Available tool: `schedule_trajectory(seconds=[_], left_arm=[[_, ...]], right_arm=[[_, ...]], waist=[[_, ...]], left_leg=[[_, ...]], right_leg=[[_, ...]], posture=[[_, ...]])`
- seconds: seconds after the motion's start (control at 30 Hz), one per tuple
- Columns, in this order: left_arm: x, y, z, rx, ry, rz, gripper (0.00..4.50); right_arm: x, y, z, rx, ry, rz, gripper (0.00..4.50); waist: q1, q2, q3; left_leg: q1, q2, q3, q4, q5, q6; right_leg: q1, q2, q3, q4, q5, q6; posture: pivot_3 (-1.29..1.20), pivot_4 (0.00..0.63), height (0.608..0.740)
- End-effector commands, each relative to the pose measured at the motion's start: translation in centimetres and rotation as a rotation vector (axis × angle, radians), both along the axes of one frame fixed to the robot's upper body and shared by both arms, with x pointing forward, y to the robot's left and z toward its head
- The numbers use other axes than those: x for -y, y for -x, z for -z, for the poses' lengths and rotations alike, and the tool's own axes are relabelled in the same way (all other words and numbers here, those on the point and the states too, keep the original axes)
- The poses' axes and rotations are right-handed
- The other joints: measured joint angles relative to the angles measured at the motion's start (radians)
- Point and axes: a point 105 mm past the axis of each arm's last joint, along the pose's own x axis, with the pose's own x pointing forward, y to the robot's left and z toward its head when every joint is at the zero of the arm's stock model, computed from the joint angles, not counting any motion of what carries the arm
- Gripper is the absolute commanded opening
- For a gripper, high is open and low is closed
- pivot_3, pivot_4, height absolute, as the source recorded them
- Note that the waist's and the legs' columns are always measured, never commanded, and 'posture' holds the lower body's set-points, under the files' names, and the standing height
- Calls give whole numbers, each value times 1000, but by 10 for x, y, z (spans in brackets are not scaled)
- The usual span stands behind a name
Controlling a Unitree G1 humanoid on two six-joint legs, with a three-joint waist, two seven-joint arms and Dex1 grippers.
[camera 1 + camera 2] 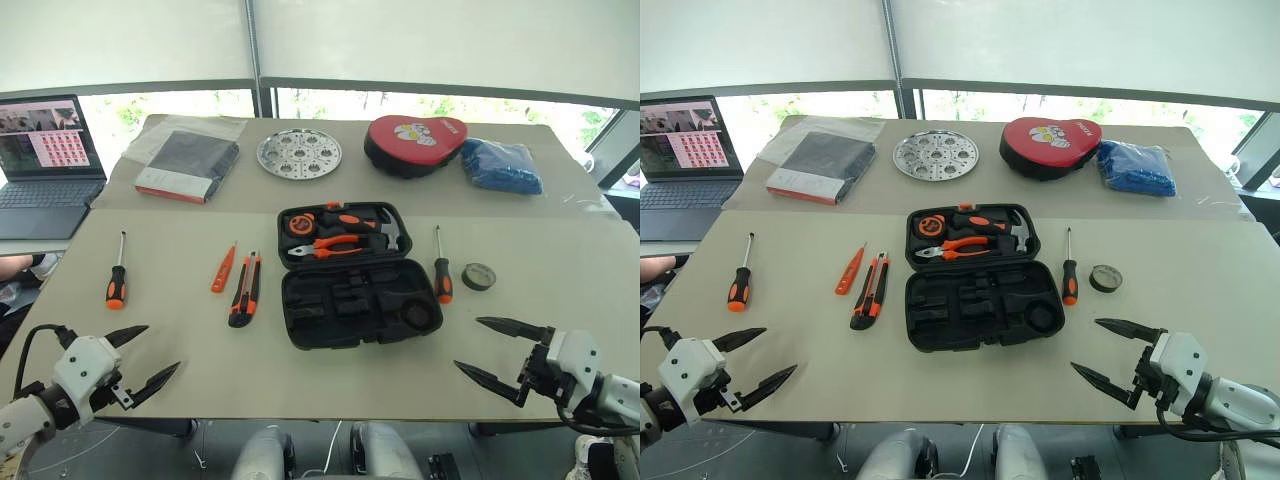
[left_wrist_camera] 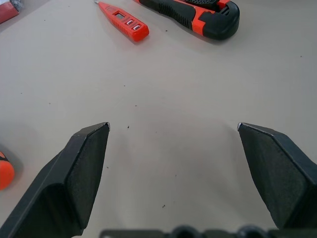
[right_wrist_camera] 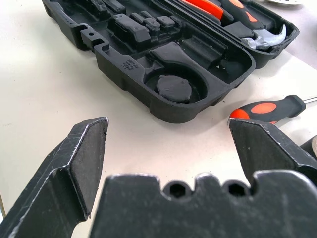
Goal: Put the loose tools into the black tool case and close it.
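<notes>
Nearest, the left gripper (image 1: 135, 358) and right gripper (image 1: 500, 352) hang over the table's (image 1: 560, 290) front edge, fingers spread wide and holding nothing. The matte black tool case (image 1: 355, 275) lies open at centre, only its nearer half's moulded recesses bare. Slim, round-handled tools could roll or skid away from pointed fingertips on the smooth table: a screwdriver (image 1: 117, 273) far left, the tester pen (image 1: 223, 270) and ribbed utility knife (image 1: 245, 289), another screwdriver (image 1: 440, 268) and the tape roll (image 1: 478, 276) right of the case.

The beige table (image 1: 560, 280) carries an open black tool case (image 1: 358, 302), two screwdrivers (image 1: 117, 285), tester pen (image 1: 222, 270), utility knife (image 1: 245, 290) and tape roll (image 1: 478, 276).
</notes>
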Motion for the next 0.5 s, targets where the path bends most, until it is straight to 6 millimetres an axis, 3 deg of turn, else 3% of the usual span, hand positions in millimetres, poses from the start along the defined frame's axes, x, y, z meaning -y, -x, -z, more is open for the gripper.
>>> schedule_trajectory(seconds=[0.03, 0.13, 0.23, 0.3, 0.37, 0.43, 0.5], left_arm=[[-13, -5, -13, 72, 17, -95, 4434], [-49, 12, -24, 171, 111, -412, 4434], [-59, 32, -18, 143, 130, -533, 4434], [-79, 54, -15, 153, 190, -728, 4434], [-86, 63, -17, 173, 265, -833, 4434], [-86, 63, -17, 164, 293, -864, 4434], [-80, 48, -20, 121, 303, -859, 4434]], right_arm=[[-15, -3, -18, 135, -17, -64, 4500], [-63, 0, -58, 314, -228, -219, 4500], [-74, -1, -70, 335, -298, -236, 4500], [-86, -2, -79, 362, -354, -270, 4500], [-92, -4, -84, 382, -394, -285, 4500], [-94, -6, -89, 401, -417, -289, 4500], [-96, -9, -94, 398, -438, -301, 4500]], waist=[[0, 0, 0], [-16, 0, 0], [-23, 0, 0], [-22, -2, 0], [-19, -4, 0], [-4, -6, -1], [6, -5, 0]], left_leg=[[0, 0, 0, 0, 0, 0], [1, 2, 0, 0, 0, 0], [3, 4, 0, -1, -1, -2], [3, 4, 0, 0, -2, -2], [3, 3, 0, 0, -2, -1], [3, 3, 0, 0, -2, -2], [5, 3, -1, 0, -2, -2]], right_leg=[[0, 0, 0, 0, 0, 0], [0, 1, 1, 0, 2, 3], [0, 1, 1, 2, 2, 4], [1, 1, 0, 1, 2, 5], [1, 0, 0, 1, 1, 4], [0, 0, -1, 1, 0, 1], [0, 0, -1, 1, -2, -2]], posture=[[0, 150, 740], [0, 150, 740], [0, 150, 740], [0, 150, 740], [0, 150, 740], [0, 150, 740], [0, 150, 740]])
